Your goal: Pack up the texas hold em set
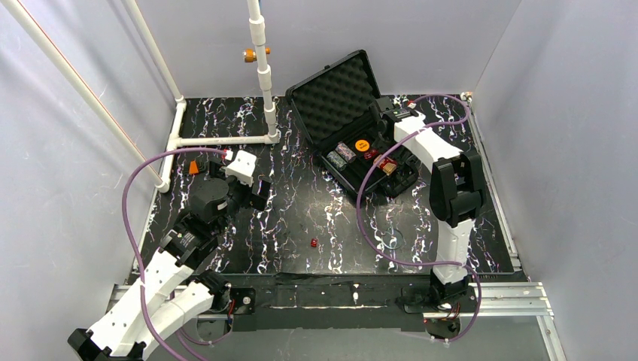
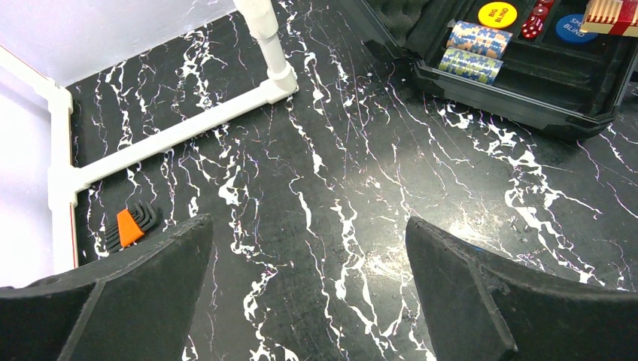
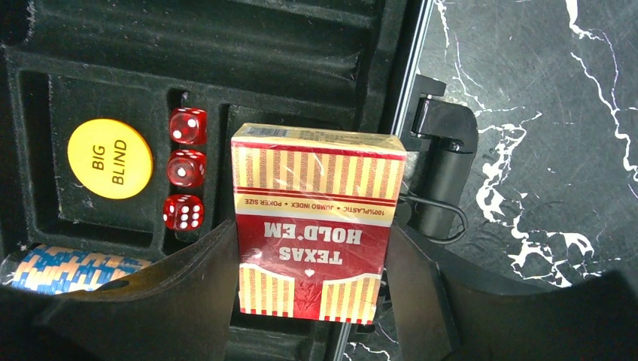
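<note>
Card box (image 3: 314,218) sits pinched in the right gripper (image 3: 310,259), over the open case (image 1: 335,94) beside three dice (image 3: 186,168). Left gripper (image 2: 308,256) hangs spread wide, empty, above the table (image 2: 338,173). A small red speck (image 1: 314,242), perhaps another die, lies well apart from the case.

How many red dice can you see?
4: three dice in a column in the case beside the Big Blind disc, one apparent die loose on the table. More may be hidden.

card box (image 2: 613,15) cut by left-wrist frame corner, blue disc (image 2: 572,28) half behind it, chip stack (image 3: 68,267) mostly behind right gripper (image 3: 312,229), red speck (image 1: 314,243) unidentifiable
</note>
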